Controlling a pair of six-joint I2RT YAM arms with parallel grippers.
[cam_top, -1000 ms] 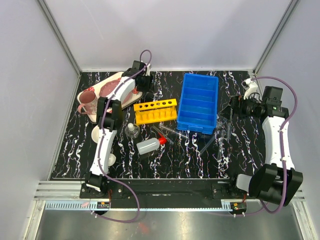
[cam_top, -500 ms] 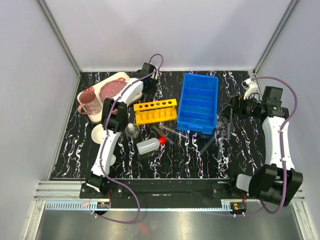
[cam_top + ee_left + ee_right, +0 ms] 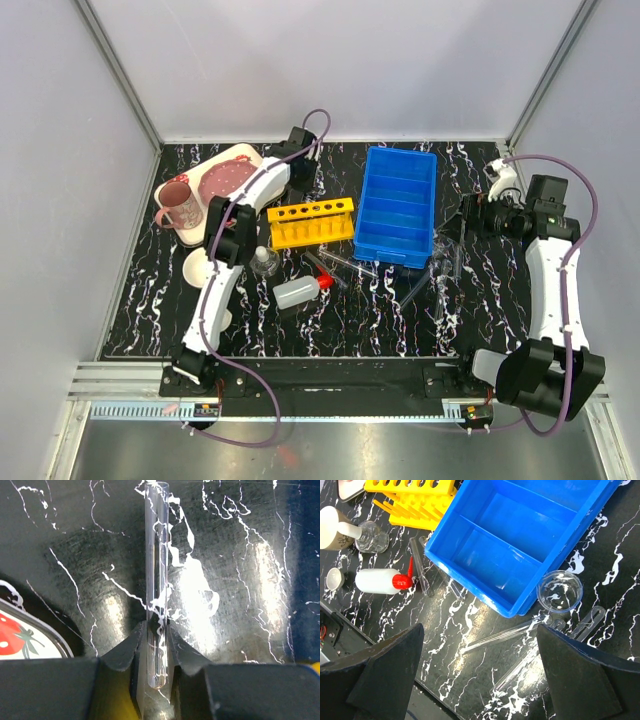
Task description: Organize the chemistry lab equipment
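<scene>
Fingers (image 3: 122, 652) of my left gripper (image 3: 157, 647) were clamped on one clear test tube (image 3: 156, 570) near its rounded end. The tube pointed away over the black marbled table (image 3: 240, 580), with the strawberry-patterned tray (image 3: 17, 640) just beside it. On my right gripper (image 3: 479, 645) the fingers (image 3: 380, 675) stood wide apart, holding nothing, above loose tubes (image 3: 505, 634) beside the blue bin (image 3: 515, 540). Beyond these I saw the yellow rack (image 3: 412, 495), flask (image 3: 370, 537) and squeeze bottle (image 3: 375, 580).

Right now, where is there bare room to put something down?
The table strip between squeeze bottle and near edge is bare; so is the far corner between blue bin and right arm. Crowded: loose test tubes at the bin's near end.
</scene>
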